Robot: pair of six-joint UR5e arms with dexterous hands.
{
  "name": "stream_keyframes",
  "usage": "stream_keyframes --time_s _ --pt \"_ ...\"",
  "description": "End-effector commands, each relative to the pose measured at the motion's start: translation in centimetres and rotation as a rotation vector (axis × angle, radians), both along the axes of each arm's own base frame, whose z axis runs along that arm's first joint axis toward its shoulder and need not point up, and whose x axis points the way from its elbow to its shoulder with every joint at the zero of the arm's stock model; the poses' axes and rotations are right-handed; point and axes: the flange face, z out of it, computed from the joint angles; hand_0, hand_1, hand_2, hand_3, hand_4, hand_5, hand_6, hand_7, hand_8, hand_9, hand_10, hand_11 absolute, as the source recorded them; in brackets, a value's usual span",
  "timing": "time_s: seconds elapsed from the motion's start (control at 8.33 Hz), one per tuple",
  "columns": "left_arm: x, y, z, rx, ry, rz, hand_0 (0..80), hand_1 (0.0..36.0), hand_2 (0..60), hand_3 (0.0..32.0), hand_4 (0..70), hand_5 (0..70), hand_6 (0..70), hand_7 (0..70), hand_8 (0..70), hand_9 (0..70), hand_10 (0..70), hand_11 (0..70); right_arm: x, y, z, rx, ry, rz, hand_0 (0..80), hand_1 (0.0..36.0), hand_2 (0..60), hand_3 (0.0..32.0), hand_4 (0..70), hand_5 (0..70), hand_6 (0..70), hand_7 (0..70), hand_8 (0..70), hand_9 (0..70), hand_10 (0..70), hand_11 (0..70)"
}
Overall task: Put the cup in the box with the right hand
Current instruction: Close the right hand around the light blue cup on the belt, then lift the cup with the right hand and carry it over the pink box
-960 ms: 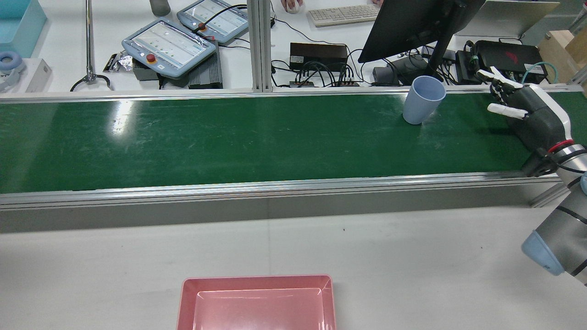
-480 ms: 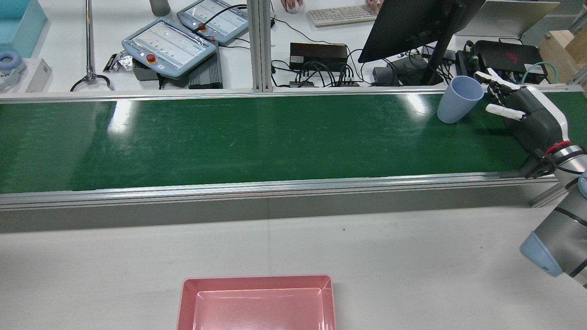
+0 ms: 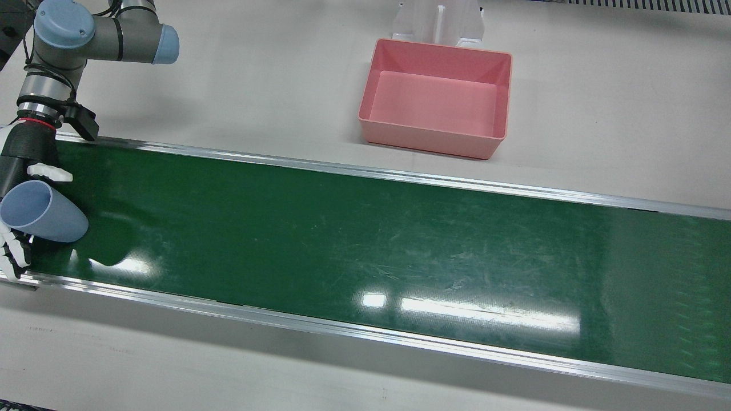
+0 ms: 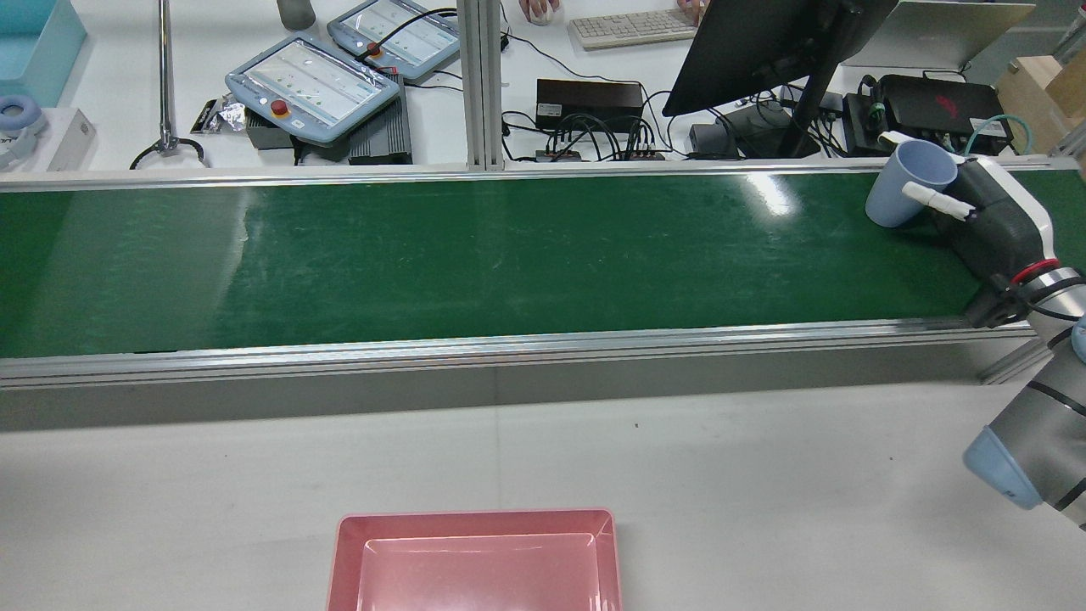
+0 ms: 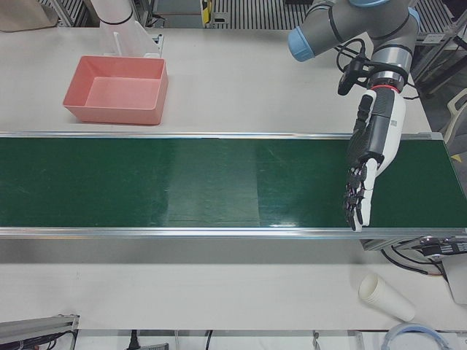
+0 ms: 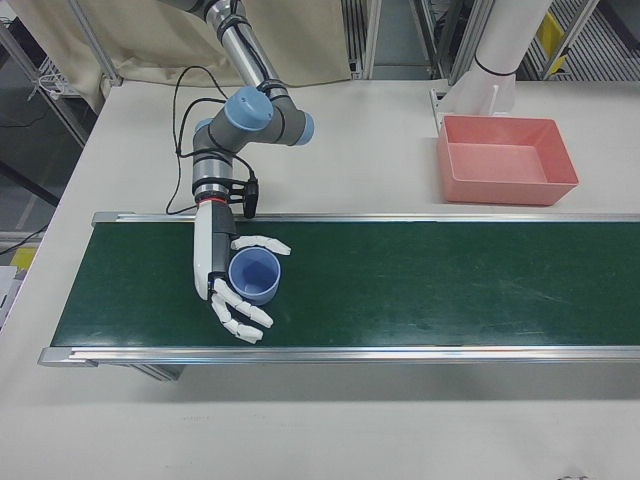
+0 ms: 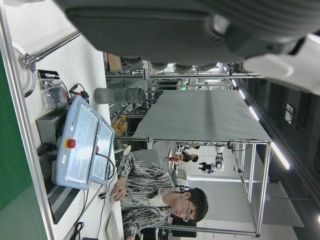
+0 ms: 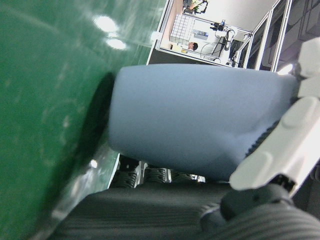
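Observation:
A light blue cup (image 4: pixel 908 182) stands on the green conveyor belt (image 4: pixel 509 255) at its right end in the rear view. It rests against the palm of my right hand (image 4: pixel 988 212). In the right-front view the cup (image 6: pixel 254 273) sits between the thumb and the spread fingers (image 6: pixel 240 318); the right hand (image 6: pixel 212 262) is open around it. The right hand view shows the cup (image 8: pixel 200 120) close up, with the thumb by its rim. The pink box (image 4: pixel 475 519) stands on the white table, far from the cup. My left hand (image 5: pixel 372 157) hovers open over the belt's other end.
The belt has raised aluminium rails (image 3: pixel 365 171) along both sides. Teach pendants (image 4: pixel 314 85), a monitor (image 4: pixel 764 42) and cables lie beyond the belt. A stack of paper cups (image 5: pixel 383 297) lies on the table near the left arm.
The cup has travelled along the belt to the right in the rear view, from well short of the right hand into its palm. The right hand has barely moved.

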Motion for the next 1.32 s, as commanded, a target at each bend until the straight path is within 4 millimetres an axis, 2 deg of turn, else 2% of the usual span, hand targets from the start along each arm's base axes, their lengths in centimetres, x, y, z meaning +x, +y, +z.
stream_keyframes --time_s 0.0,0.12,0.24,0.48,0.72,0.84,0.96,1.08,1.2 --pt "0.0 0.0 0.0 0.0 0.001 0.001 0.0 0.0 0.0 0.0 0.0 0.0 0.0 0.0 0.0 0.0 0.0 0.0 3.3 -0.4 0.1 -0.002 0.015 0.062 32.4 15.3 60.0 0.0 31.1 9.3 30.0 70.0 50.8 70.0 35.4 50.0" --pt "0.0 0.0 0.0 0.0 0.0 -0.001 0.0 0.0 0.0 0.0 0.0 0.0 0.0 0.0 0.0 0.0 0.0 0.0 5.3 -0.6 -0.2 0.003 0.011 0.098 32.4 14.4 60.0 0.0 28.8 9.2 29.4 70.0 49.9 70.0 35.6 50.3" --pt "0.0 0.0 -0.1 0.002 0.0 -0.001 0.0 0.0 0.0 0.0 0.0 0.0 0.0 0.0 0.0 0.0 0.0 0.0 6.2 -0.8 -1.4 0.026 -0.002 0.109 32.2 13.0 53.8 0.0 25.1 9.0 28.2 70.0 48.5 70.0 35.3 49.9" --pt "0.0 0.0 -0.1 0.0 0.0 -0.001 0.0 0.0 0.0 0.0 0.0 0.0 0.0 0.0 0.0 0.0 0.0 0.0 5.0 -0.7 -4.4 0.085 -0.005 0.037 35.2 12.2 47.3 0.0 22.0 9.1 27.5 70.0 47.8 70.0 35.2 49.8" --pt "0.0 0.0 -0.1 0.002 0.0 0.001 0.0 0.0 0.0 0.0 0.0 0.0 0.0 0.0 0.0 0.0 0.0 0.0 -0.1 0.6 -10.7 0.206 -0.001 -0.049 38.5 12.2 43.3 0.0 24.6 9.1 27.5 70.0 47.9 70.0 34.8 49.4" --pt "0.0 0.0 -0.1 0.0 0.0 -0.001 0.0 0.0 0.0 0.0 0.0 0.0 0.0 0.0 0.0 0.0 0.0 0.0 -2.7 1.8 -14.5 0.277 -0.001 -0.09 40.2 12.8 42.1 0.0 26.3 9.2 27.5 70.0 47.7 70.0 34.2 48.7" --pt "0.0 0.0 -0.1 0.002 0.0 -0.001 0.0 0.0 0.0 0.0 0.0 0.0 0.0 0.0 0.0 0.0 0.0 0.0 -6.0 4.0 -18.1 0.318 0.0 -0.152 42.0 13.6 41.9 0.0 29.2 9.3 27.8 70.0 47.9 70.0 33.8 48.2" --pt "0.0 0.0 -0.1 0.002 0.0 -0.001 0.0 0.0 0.0 0.0 0.0 0.0 0.0 0.0 0.0 0.0 0.0 0.0 -8.6 5.2 -21.4 0.343 -0.017 -0.192 42.5 13.5 40.8 0.0 31.0 9.3 28.0 70.0 48.2 70.0 34.1 48.6" --pt "0.0 0.0 -0.1 0.001 0.002 0.0 0.0 0.0 0.0 0.0 0.0 0.0 0.0 0.0 0.0 0.0 0.0 0.0 -12.0 7.4 -23.7 0.363 -0.052 -0.244 42.6 13.3 39.1 0.0 29.8 9.3 27.7 70.0 47.9 70.0 34.1 48.5"
